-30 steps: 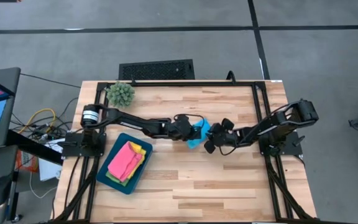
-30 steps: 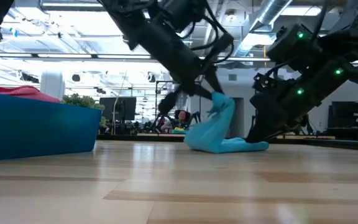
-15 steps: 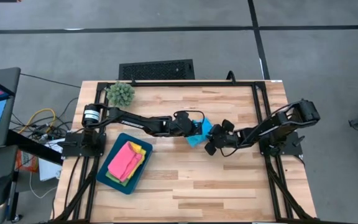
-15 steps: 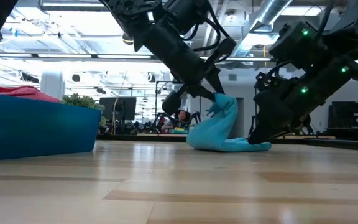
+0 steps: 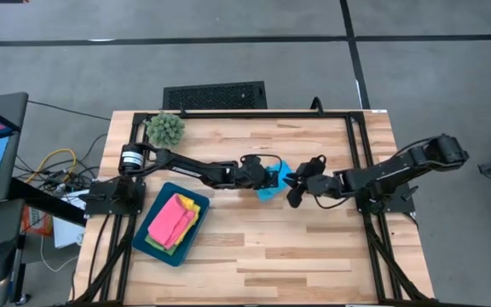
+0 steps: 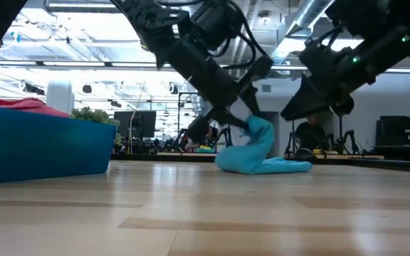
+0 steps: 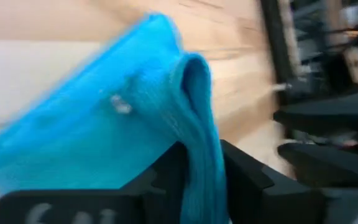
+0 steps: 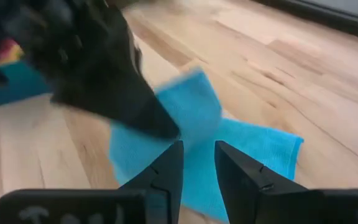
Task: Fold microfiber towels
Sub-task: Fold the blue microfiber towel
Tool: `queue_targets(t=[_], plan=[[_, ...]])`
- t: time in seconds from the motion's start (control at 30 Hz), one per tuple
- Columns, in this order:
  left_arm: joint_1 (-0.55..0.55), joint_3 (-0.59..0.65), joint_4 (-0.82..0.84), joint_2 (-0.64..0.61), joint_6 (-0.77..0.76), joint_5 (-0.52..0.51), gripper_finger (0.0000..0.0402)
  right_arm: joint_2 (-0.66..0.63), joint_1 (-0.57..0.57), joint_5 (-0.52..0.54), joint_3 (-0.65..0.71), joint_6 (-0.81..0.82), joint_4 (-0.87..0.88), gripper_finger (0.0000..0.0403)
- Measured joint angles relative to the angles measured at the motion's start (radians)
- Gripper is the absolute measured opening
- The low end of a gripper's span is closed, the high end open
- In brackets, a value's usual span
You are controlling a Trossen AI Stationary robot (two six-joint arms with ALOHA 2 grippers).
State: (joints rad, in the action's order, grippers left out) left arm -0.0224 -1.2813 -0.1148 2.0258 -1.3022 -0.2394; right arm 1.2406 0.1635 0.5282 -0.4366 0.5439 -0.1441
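The light blue towel (image 5: 273, 189) lies mid-table, its lower part flat on the wood (image 6: 272, 166) and one part pulled up (image 6: 258, 131). My left gripper (image 5: 268, 176) is opening around that raised part. My right gripper (image 5: 292, 182) hovers above the table just right of the towel (image 8: 241, 146), its fingers a narrow gap apart with nothing between them. The pink towel (image 5: 172, 218) lies on top of the yellow towel (image 5: 193, 203) and the green towel (image 5: 155, 242) in the teal tray (image 5: 196, 232). My left gripper is letting go of a raised fold of the light blue towel (image 7: 199, 155) between its two fingers; the fold looks several layers thick. The fingers slant down from the table's left side. The raised part stands up off the table, slack, and the rest of the towel (image 6: 276, 166) lies on the wood.
The teal tray (image 6: 41, 146) stands at the near left. A spiky green plant ball (image 5: 165, 128) sits at the far left corner. Bare wood lies in front of the towel. A black frame rail (image 5: 355, 145) runs along the right side.
My right gripper has risen off the towel's end on the table. My left gripper has moved a little toward the right, now letting go of the raised part; the towel's lower part stays flat on the wood.
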Motion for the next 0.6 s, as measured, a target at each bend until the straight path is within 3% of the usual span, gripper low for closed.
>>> queue_targets(t=[0.17,0.4,0.6], plan=[[-0.002,-0.028,-0.096,0.049,-0.011,0.046,0.0123,-0.011,0.0,0.0,-0.003,-0.003,0.007,0.0116],[-0.035,-0.032,-0.094,0.055,-0.022,0.026,0.0187,-0.035,0.014,-0.004,0.0,0.014,0.022,0.0116],[-0.083,-0.032,-0.099,0.055,-0.052,0.071,0.023,-0.094,0.031,-0.006,0.0,0.024,0.052,0.0116]])
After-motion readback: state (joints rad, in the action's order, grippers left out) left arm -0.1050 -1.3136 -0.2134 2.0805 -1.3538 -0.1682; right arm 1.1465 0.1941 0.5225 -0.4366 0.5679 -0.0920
